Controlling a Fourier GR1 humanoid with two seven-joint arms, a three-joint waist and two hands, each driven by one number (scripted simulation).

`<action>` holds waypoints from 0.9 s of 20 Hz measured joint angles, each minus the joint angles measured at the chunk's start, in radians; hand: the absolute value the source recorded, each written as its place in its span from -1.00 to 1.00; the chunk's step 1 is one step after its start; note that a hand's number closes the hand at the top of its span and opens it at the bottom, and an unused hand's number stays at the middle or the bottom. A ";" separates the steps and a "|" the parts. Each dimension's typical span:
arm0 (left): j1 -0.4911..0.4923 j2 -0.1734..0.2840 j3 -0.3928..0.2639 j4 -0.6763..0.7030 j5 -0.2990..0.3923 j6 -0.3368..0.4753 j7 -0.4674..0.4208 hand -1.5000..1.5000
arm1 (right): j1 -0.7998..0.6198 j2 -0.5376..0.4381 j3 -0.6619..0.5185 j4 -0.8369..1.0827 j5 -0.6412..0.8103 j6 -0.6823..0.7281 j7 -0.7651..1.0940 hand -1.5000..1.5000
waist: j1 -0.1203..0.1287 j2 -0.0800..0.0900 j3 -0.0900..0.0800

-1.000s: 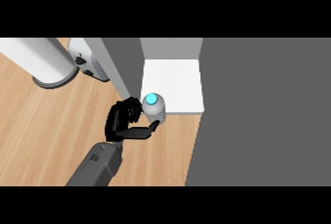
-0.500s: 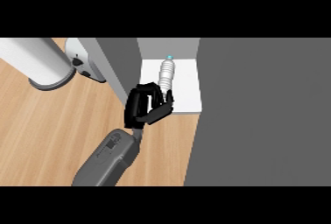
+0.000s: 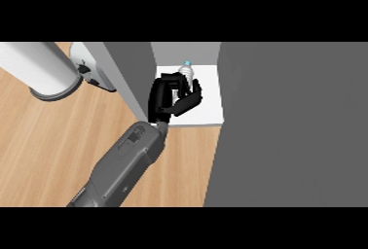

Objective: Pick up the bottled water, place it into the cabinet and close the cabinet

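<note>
Now, starting at the left of the head view, a white cylindrical thing (image 3: pixel 39 70) is standing on the wooden table (image 3: pixel 50 141), with a small white-and-grey fixture (image 3: pixel 92 73) just beside it; I cannot tell what either one is; neither belongs to my job. Next comes the cabinet's grey left side wall, and my forearm (image 3: pixel 126 163) is rising from the lower edge just beside it. Which arm it is I am judging only from the lean; I am taking it as my left; my other hand is showing nowhere.

At the end of the forearm my hand (image 3: pixel 171 99) is reaching over the white shelf (image 3: pixel 208 95) of the cabinet (image 3: pixel 287 121); its fingers are curling round the bottled water (image 3: pixel 186 69), whose body is mostly hidden by them; only the pale upper part and the blue cap are peeking out beyond the fingertips, toward the back of the shelf. I cannot tell whether the bottle's base is resting on the shelf.

I am judging the bottle light and stiff, yet smooth-sided and tall for its base, so it is likely to slip or tip; the mid-body, where my fingers are wrapping now, seems the sensible place to hold; the narrow neck would give less to grip.

To the right, the cabinet's open grey door is filling the rest of the view; the closing is not yet done.
</note>
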 measured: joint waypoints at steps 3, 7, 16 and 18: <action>-0.055 0.000 0.015 0.069 0.027 0.020 -0.002 1.00 | 0.029 -0.011 -0.009 -0.005 -0.006 0.006 -0.021 -1.00 | -0.003 0.001 0.000; -0.118 0.000 0.026 0.161 0.063 0.064 -0.023 1.00 | 0.038 -0.013 -0.014 -0.005 -0.012 0.010 -0.029 -1.00 | -0.008 0.002 0.000; -0.234 -0.001 0.065 0.422 0.072 0.105 -0.134 1.00 | 0.059 -0.034 -0.051 -0.002 -0.034 0.051 -0.074 -1.00 | -0.028 0.010 0.000; -0.254 -0.001 0.076 0.473 0.072 0.110 -0.160 1.00 | 0.077 -0.033 -0.043 0.000 -0.037 0.057 -0.096 -1.00 | -0.033 0.012 0.000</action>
